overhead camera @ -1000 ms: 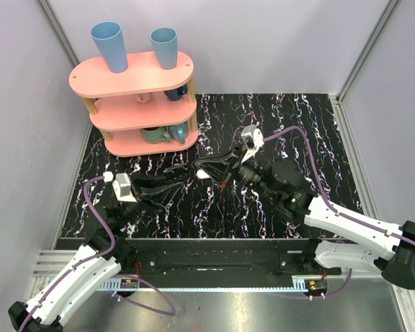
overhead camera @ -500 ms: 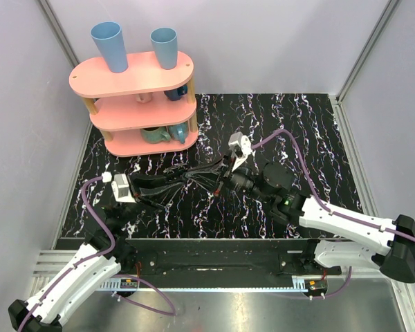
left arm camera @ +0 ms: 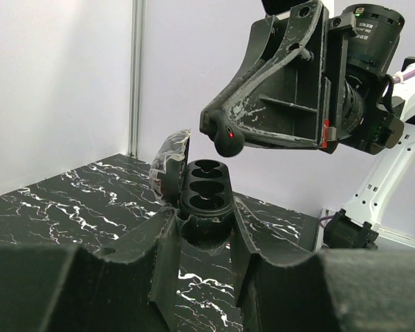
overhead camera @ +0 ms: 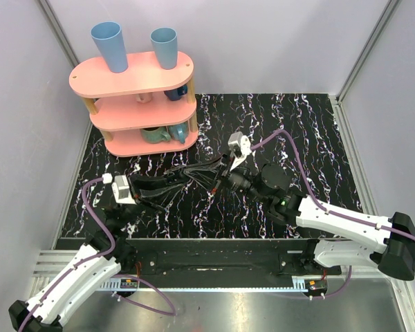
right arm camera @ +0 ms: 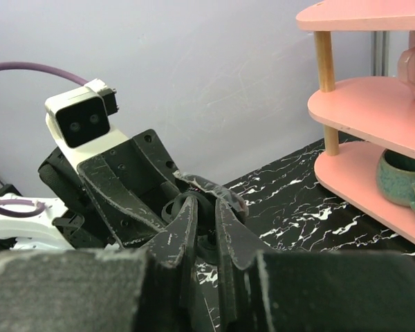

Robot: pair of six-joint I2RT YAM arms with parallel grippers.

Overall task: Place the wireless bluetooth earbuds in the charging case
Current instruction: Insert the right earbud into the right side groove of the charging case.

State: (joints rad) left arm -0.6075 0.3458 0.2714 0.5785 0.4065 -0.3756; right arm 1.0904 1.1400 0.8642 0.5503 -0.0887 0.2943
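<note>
My left pincer (left arm camera: 206,223) grips the charging case (left arm camera: 207,188) by its base, with the lid open. Just above its wells, my right pincer (right arm camera: 206,207) is closed on one dark earbud (left arm camera: 226,136). I judge the insertion is at hand: line the earbud up over a well, lower it straight, then release. The tabletop (left arm camera: 55,207) is black and white-veined. A pink shelf (overhead camera: 135,83) stands at the back left, and lilac walls (overhead camera: 277,41) surround the rig.
</note>
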